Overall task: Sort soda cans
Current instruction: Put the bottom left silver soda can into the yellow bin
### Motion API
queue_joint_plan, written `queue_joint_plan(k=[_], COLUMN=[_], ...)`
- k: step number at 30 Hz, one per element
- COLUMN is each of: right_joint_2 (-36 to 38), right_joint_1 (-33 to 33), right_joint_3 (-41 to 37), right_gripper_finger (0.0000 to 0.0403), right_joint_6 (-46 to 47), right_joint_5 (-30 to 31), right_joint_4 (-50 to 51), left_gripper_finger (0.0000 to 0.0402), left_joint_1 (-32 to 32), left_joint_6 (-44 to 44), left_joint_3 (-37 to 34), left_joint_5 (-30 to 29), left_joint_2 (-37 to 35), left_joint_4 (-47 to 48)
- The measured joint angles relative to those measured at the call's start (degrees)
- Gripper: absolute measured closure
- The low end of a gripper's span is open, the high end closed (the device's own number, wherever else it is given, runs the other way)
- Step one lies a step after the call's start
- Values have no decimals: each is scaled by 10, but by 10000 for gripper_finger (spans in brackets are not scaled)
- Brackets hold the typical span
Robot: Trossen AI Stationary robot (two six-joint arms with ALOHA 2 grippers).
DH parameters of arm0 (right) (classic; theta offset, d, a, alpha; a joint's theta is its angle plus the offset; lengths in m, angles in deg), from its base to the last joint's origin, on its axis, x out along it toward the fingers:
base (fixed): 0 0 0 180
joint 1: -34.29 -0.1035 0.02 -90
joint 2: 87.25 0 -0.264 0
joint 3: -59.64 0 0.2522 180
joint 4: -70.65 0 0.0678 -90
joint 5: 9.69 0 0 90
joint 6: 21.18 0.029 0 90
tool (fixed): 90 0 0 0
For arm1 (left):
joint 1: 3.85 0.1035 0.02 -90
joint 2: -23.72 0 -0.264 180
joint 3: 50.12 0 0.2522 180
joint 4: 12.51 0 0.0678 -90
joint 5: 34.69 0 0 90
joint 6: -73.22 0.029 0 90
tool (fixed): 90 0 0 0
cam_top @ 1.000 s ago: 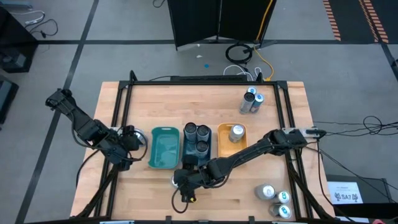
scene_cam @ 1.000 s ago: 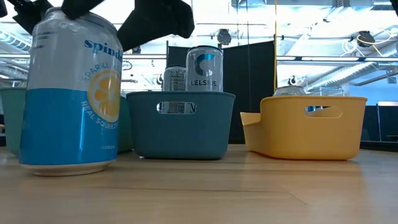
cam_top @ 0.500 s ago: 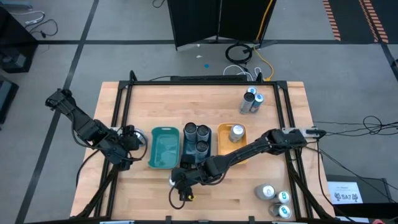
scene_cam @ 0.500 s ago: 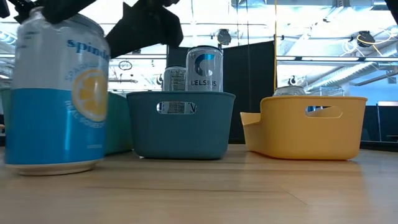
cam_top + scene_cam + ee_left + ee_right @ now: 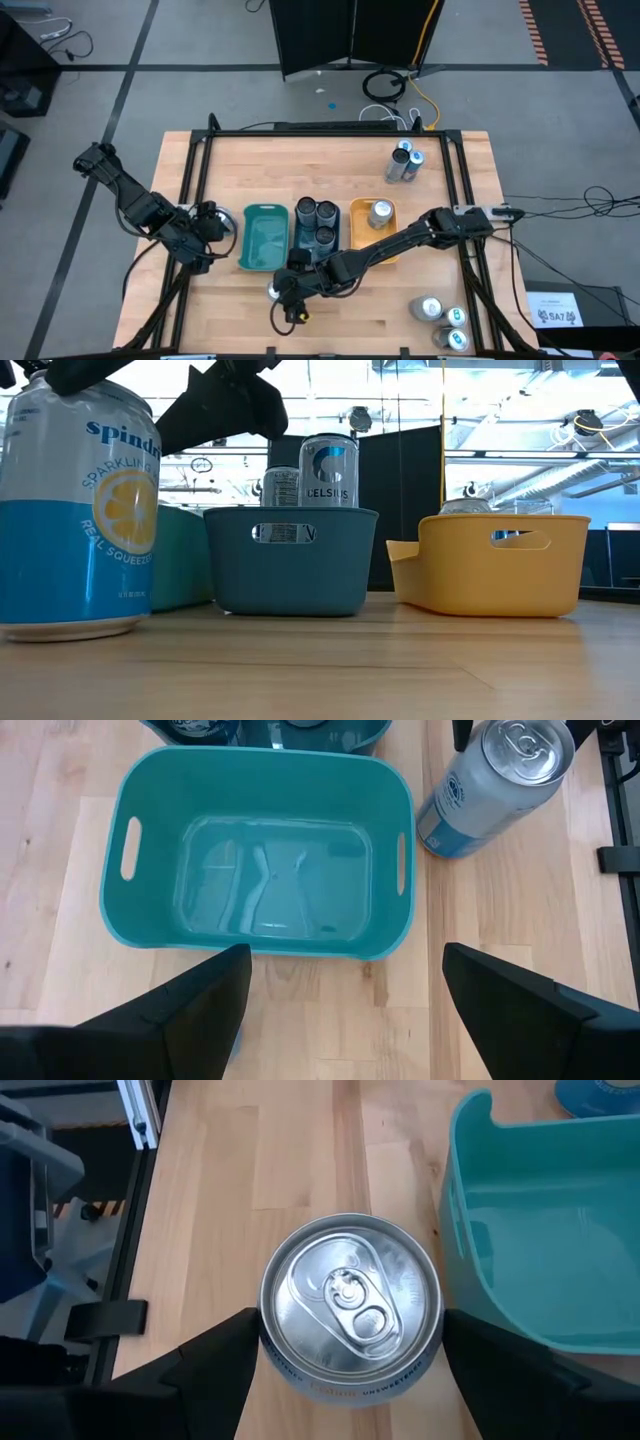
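Low view: right pincer (image 5: 350,1370) visible, Spindrift can (image 5: 78,510) cropped

The right arm stretches low across the worktop toward its front middle, its gripper (image 5: 285,288) pointing down with jaws closed around a can. The left arm is folded at the left side, its gripper (image 5: 222,224) with jaws spread apart.

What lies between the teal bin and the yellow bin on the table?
In the high view, a dark blue bin holding three dark-topped cans sits between the teal bin and the yellow bin; the low view shows it too.
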Motion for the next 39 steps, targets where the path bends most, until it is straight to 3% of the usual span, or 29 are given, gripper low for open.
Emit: queue_joint_plan(k=[10, 23, 39], right_joint_2=[0, 0, -7], right_joint_1=[0, 0, 3], right_joint_3=[0, -1, -1], right_gripper_finger=[96, 25, 23], right_joint_6=[4, 32, -29], right_joint_5=[0, 0, 0], right_joint_4=[0, 2, -38], left_gripper_finger=[63, 63, 63], left_joint_1=[0, 0, 0], left_joint_6=[0, 0, -1], left_joint_3=[0, 0, 0], left_joint_5=[0, 0, 0], left_joint_2=[0, 0, 0], left_joint_4=[0, 0, -5])
